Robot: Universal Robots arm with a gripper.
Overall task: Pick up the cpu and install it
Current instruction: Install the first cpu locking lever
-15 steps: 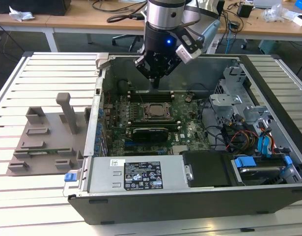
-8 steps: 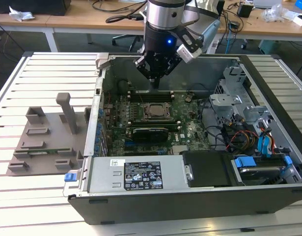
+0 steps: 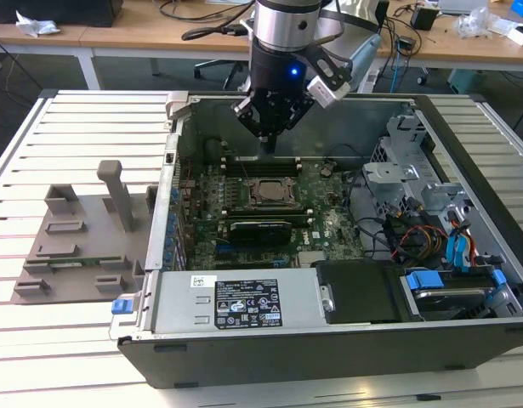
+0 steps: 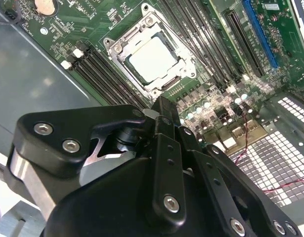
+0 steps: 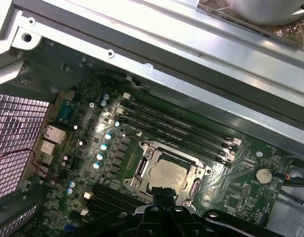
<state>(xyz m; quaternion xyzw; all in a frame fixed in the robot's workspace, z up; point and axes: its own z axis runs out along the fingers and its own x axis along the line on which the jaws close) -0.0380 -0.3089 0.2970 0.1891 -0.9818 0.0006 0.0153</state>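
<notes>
The cpu (image 3: 265, 192) is a small square chip with a pale silvery top. It lies flat inside the metal-framed socket (image 4: 123, 40) on the green motherboard, and both wrist views look down on it (image 4: 152, 59) (image 5: 167, 176). My gripper (image 3: 267, 146) hangs inside the open computer case, a little above the board and over the socket. Its black fingers (image 4: 164, 111) are pressed together into one narrow tip with nothing between them. In the first wrist view that tip (image 5: 164, 193) points at the socket's edge.
The case wall (image 3: 465, 136) surrounds the board. Drive cages and coloured cables (image 3: 431, 229) fill the exterior view's right, and a labelled power supply (image 3: 244, 302) lies along the front. A grey plastic tray with raised blocks (image 3: 82, 246) sits on the slatted table at the exterior view's left. Memory slots (image 5: 176, 129) flank the socket.
</notes>
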